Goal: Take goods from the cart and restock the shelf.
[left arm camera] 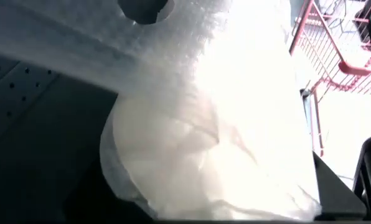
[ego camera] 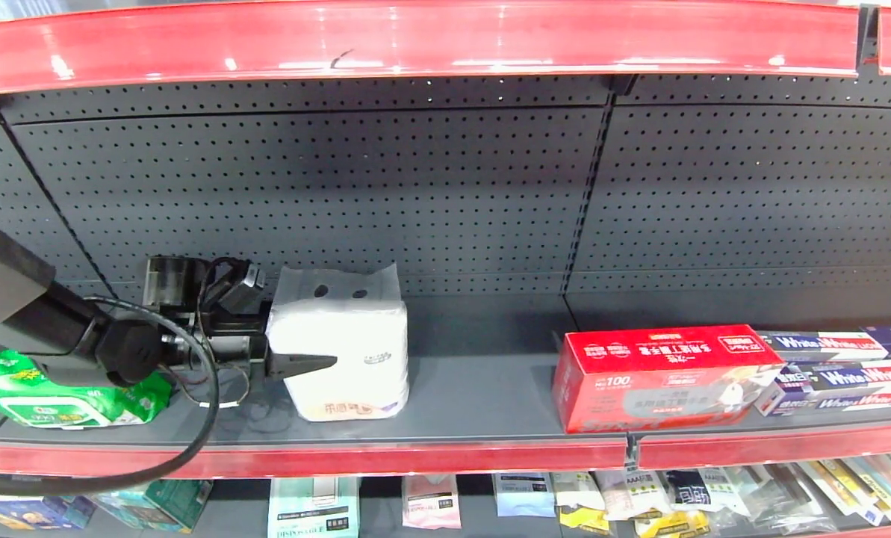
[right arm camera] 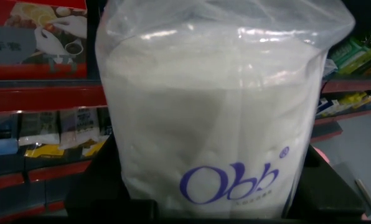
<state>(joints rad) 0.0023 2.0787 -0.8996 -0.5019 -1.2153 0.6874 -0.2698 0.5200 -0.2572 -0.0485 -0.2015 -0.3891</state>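
A white tissue pack (ego camera: 340, 340) in clear wrap stands upright on the dark shelf (ego camera: 482, 396), left of middle. My left gripper (ego camera: 318, 351) comes at it from the left and is shut on it, one dark finger (ego camera: 303, 364) lying across its front face. Close up, the same tissue pack (left arm camera: 223, 124) has the red cart (left arm camera: 335, 43) behind it. A second white tissue pack (right arm camera: 210, 118) with blue print is held upright in my right gripper (right arm camera: 210, 202), which is shut on it, in front of lower shelves.
A green wipes pack (ego camera: 57, 396) lies at the shelf's left end under my left arm. A red box (ego camera: 662, 377) and toothpaste boxes (ego camera: 841, 370) stand at the right. Bare shelf lies between the tissue pack and the red box. Small packets (ego camera: 639, 501) hang below.
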